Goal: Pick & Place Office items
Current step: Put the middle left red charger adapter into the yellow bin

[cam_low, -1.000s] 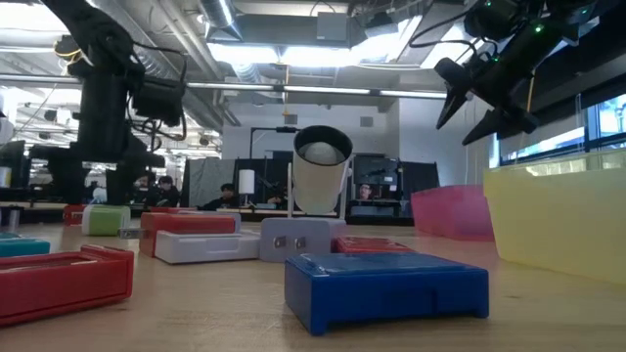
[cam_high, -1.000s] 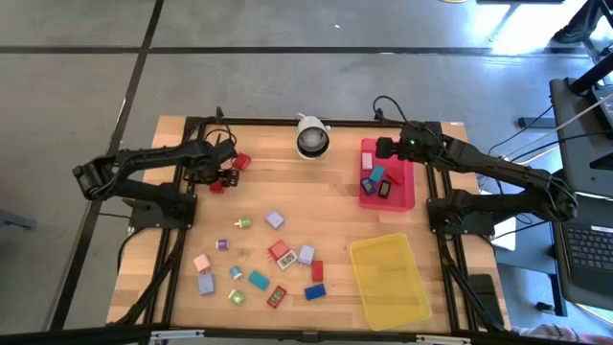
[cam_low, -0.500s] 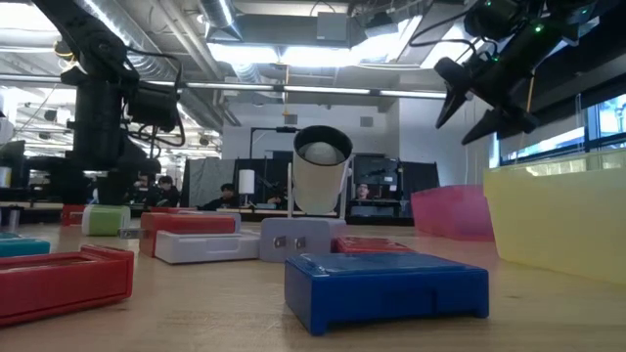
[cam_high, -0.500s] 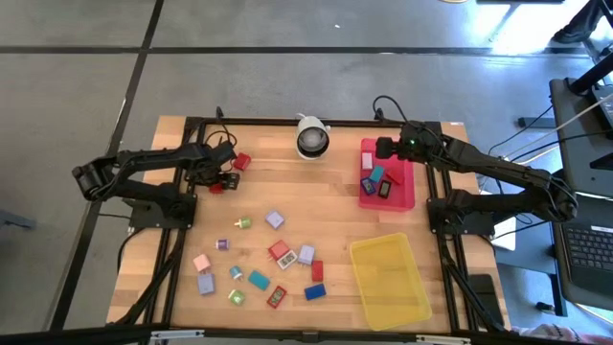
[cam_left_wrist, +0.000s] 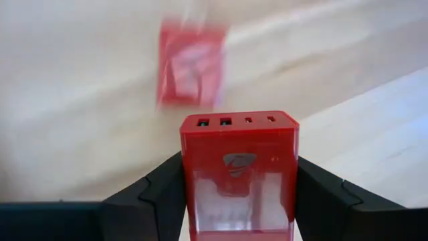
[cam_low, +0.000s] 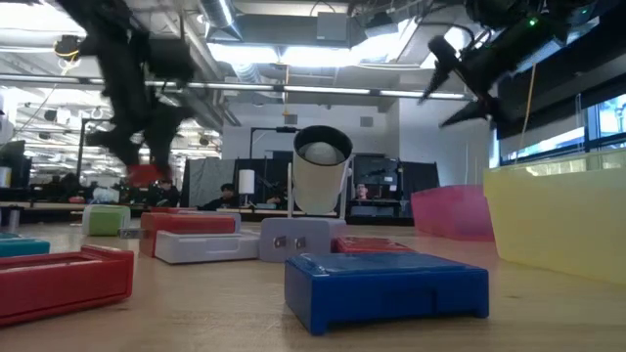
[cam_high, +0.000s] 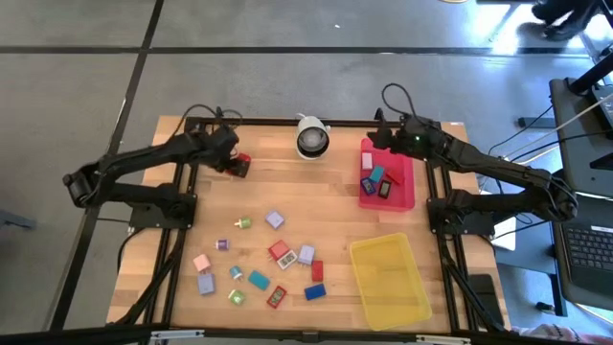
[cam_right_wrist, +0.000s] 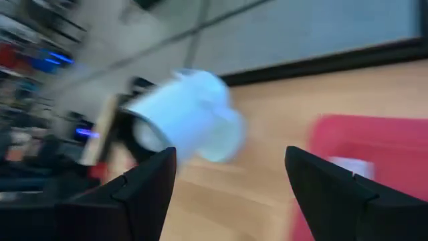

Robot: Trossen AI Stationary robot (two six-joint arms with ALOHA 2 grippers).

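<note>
We have the left gripper (cam_left_wrist: 239, 194) closed on a red block (cam_left_wrist: 239, 175), its fingers (cam_left_wrist: 155, 195) pressed against both sides of the block, lifted clear of the desk (cam_high: 335, 216) near the far left corner. In the low view the block (cam_low: 145, 174) hangs in the air under the arm, and one more red piece (cam_left_wrist: 191, 63) lies on the wood just beyond it. Our right gripper (cam_right_wrist: 231, 194) sits above the far end of the red tray (cam_high: 407, 187), fingers (cam_right_wrist: 144, 191) spread wide and holding nothing, with the white round camera (cam_right_wrist: 190, 114) ahead of it. The tray already holds a few items, while most of the office items (cam_high: 273, 259) are scattered over the near middle of the desk, beside the yellow tray (cam_high: 388, 283). From here our main worry is the carry: we judge that the smooth-sided block could slip or twist between the fingers if the arm swings fast. The path to the trays also passes close to the camera and toward the right arm, so a low or wide sweep could knock the camera or bring the two arms together over the red tray.
</note>
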